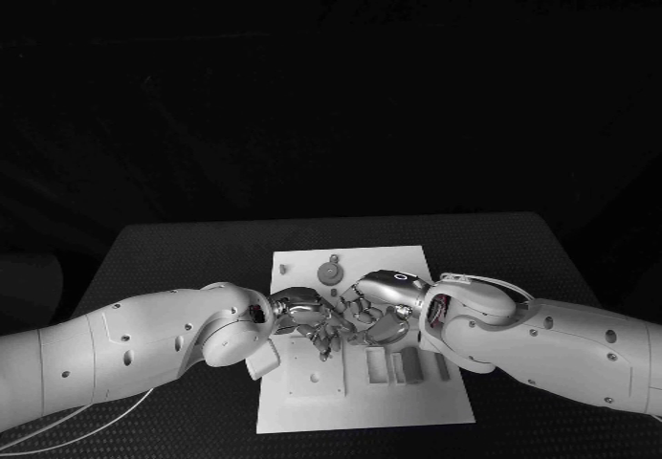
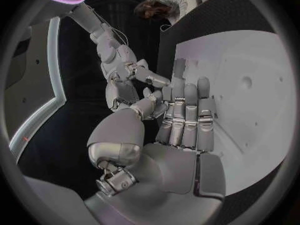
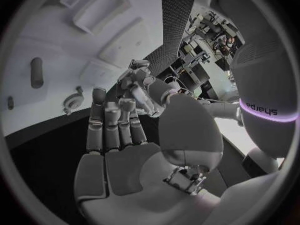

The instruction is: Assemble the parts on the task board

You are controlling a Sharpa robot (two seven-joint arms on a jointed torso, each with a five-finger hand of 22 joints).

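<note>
The black table (image 1: 180,258) carries the white task board (image 1: 362,402), which lies in its middle with its long side running away from the robot. From the head view, both white arms meet over the board's centre: the left hand (image 1: 306,320) and right hand (image 1: 370,311) sit close together, fingers nearly touching, and their bunched fingers hide whatever lies between them. The left wrist view adds what that view cannot: the left hand (image 2: 178,130) has its fingers straight and side by side, held up over the board with nothing in them, thumb standing off to the side. The right wrist view shows the right hand (image 3: 122,145) with its fingers curled, together and empty, the board (image 3: 56,30) beyond them with raised rectangular parts and slots. Nearer the robot on the board, the head view shows two upright block-like parts (image 1: 392,365) just beside the right hand. Farther up, a small round part (image 1: 331,272) sits near the board's far end, well apart from both hands; the right wrist view shows a similar round piece (image 3: 74,101).
</note>
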